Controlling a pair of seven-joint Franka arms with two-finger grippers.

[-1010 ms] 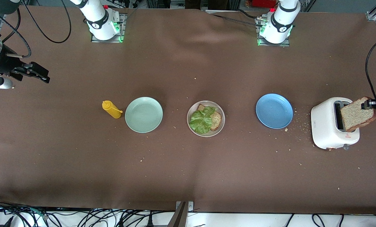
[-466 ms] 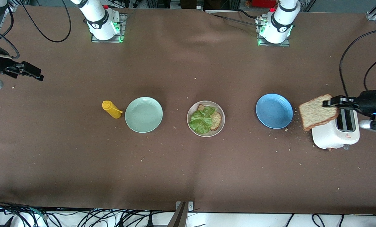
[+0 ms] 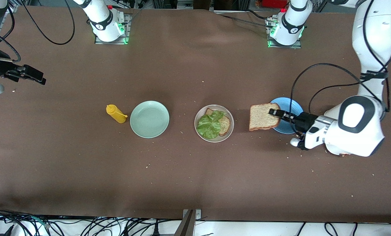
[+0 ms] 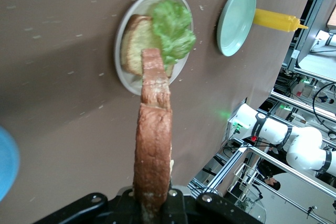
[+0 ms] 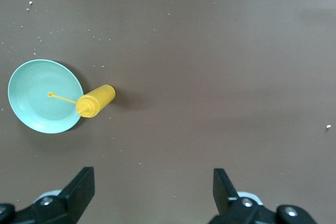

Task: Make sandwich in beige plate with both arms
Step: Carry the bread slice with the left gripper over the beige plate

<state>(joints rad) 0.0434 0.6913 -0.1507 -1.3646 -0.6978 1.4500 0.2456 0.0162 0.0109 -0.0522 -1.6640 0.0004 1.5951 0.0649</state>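
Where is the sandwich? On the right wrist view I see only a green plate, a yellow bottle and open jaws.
Observer: It is half built on the beige plate. A lettuce leaf lies on one toast slice.
Operator: What about the top slice?
Observer: The left gripper holds the second toast slice in the air, jaws shut on it, over the table between the blue plate and the beige plate.
Operator: And the arm whose camera I have?
Observer: The right gripper waits over the right arm's end of the table, holding nothing.
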